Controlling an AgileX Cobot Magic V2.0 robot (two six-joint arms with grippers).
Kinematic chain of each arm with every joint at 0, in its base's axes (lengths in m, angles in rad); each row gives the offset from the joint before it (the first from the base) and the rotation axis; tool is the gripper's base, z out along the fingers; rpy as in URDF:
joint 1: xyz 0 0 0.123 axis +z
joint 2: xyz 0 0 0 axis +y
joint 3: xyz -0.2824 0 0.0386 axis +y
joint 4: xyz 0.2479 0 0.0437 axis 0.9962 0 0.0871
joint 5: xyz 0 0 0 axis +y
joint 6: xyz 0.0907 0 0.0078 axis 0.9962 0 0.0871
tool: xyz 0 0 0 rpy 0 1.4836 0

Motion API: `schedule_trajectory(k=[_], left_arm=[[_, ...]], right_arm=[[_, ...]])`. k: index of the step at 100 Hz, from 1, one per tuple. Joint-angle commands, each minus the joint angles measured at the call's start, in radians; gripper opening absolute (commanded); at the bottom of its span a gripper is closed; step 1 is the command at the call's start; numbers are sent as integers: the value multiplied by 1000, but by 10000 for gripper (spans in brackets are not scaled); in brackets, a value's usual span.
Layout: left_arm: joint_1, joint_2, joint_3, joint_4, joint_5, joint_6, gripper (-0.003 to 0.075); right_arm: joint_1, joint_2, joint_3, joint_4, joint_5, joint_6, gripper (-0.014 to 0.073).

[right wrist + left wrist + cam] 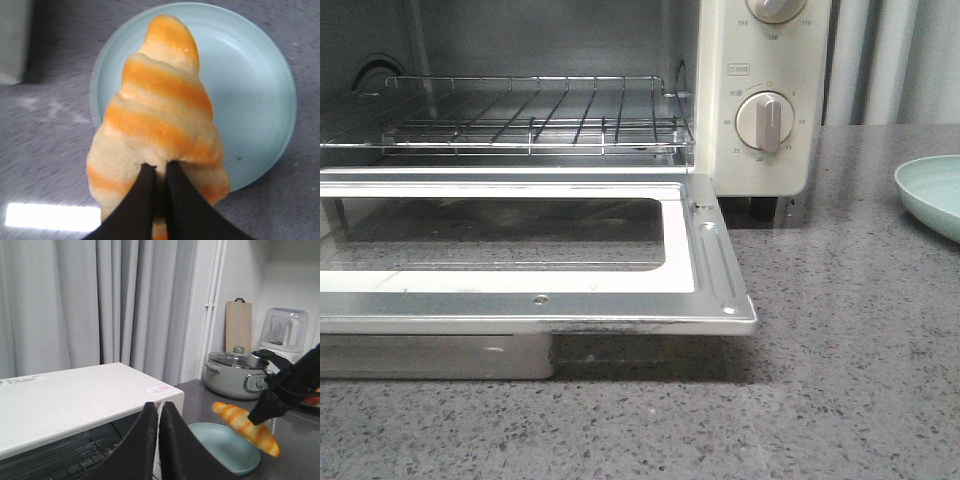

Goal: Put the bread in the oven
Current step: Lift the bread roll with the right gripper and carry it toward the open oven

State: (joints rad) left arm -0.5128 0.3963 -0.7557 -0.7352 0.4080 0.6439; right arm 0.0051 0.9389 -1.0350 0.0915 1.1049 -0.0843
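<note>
- The oven (760, 90) is seen with its door (520, 300) dropped flat over the counter (840, 380); the wire rack (520, 115) inside is bare.
- Two beige dials are seen on the oven's right panel; the lower dial (765, 120) is fully in view.
- The bread (160, 115) is held in the air above the plate (260, 90), clear of its surface, by the right gripper (159, 172), whose black fingers (177, 190) are clamped on the roll's wide middle.
- In the left wrist view the bread (245, 427) is seen tilted, one tapered end up and one down, over the pale blue plate (220, 445), which sits on the counter just beside the oven's right side.
- The left gripper (159, 412) is held in front of the oven, its fingers (142, 440) pressed together with nothing between them.
- A lidded pot (232, 372), a cutting board (239, 325) and a blender (282, 335) are seen behind, near a grey curtain (100, 300).
</note>
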Motion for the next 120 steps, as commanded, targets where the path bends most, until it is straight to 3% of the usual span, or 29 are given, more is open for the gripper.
schedule_trajectory(k=[1, 37, 80, 120], left_arm=[[-2, 9, -33, -22, -81, 0, -21], [-2, 9, -33, -21, -93, 0, -21], [-2, 9, -33, -27, -100, 0, -21], [-2, 9, -33, -33, -102, 0, -21]], right_arm=[[-4, -74, -24, 85, 28, -78, -69], [174, -181, -24, 123, 117, -108, -64], [344, -151, -27, 129, 69, -118, -55], [689, 79, -160, 77, -68, -118, -55]])
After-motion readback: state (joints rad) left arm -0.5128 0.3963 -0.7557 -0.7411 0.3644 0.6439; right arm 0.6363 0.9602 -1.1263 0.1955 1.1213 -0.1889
